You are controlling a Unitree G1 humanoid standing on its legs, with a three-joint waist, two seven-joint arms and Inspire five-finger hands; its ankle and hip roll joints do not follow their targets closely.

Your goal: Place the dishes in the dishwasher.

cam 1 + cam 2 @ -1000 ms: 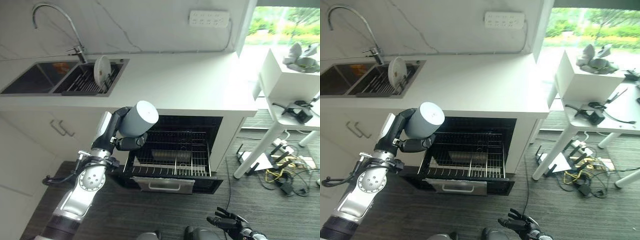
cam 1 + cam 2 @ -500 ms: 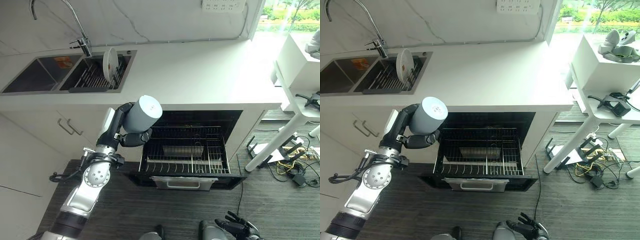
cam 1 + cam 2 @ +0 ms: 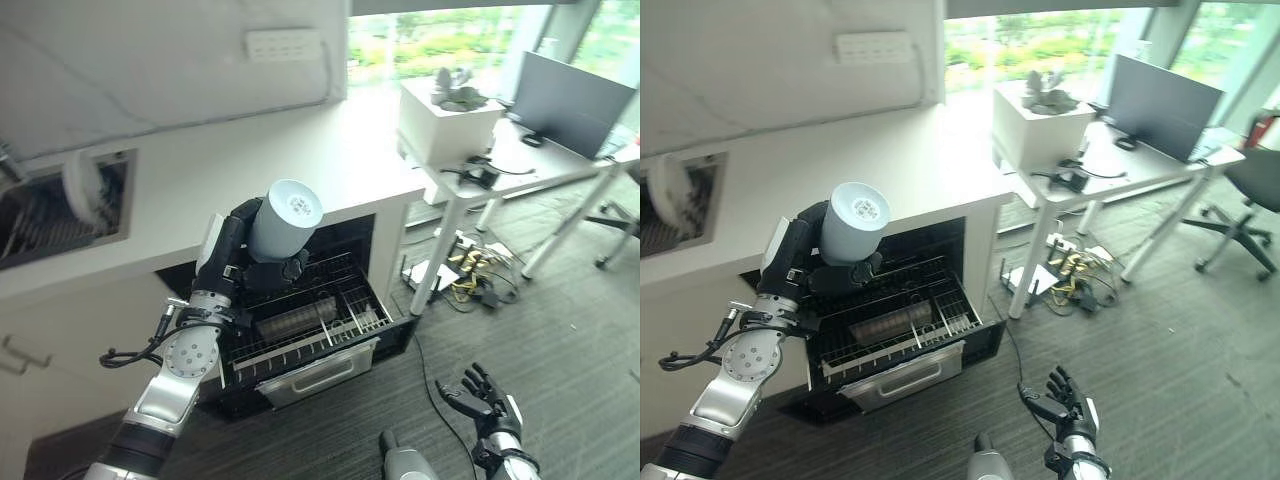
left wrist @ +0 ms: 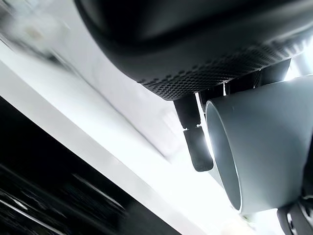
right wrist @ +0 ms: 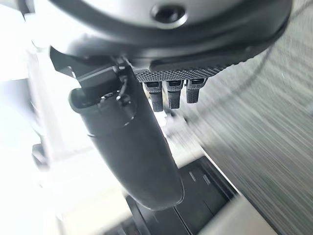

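A pale cup [image 3: 283, 220] is held above the open dishwasher [image 3: 300, 330], near the counter's edge, with the left hand [image 3: 240, 262] curled round its side. The dishwasher's wire rack [image 3: 895, 320] is pulled out under the counter [image 3: 230, 170]. The right hand [image 3: 1065, 400] hangs low over the floor [image 3: 560, 340], right of the dishwasher, fingers spread and holding nothing.

White desk [image 3: 520, 165] (monitor [image 3: 575, 95] atop).
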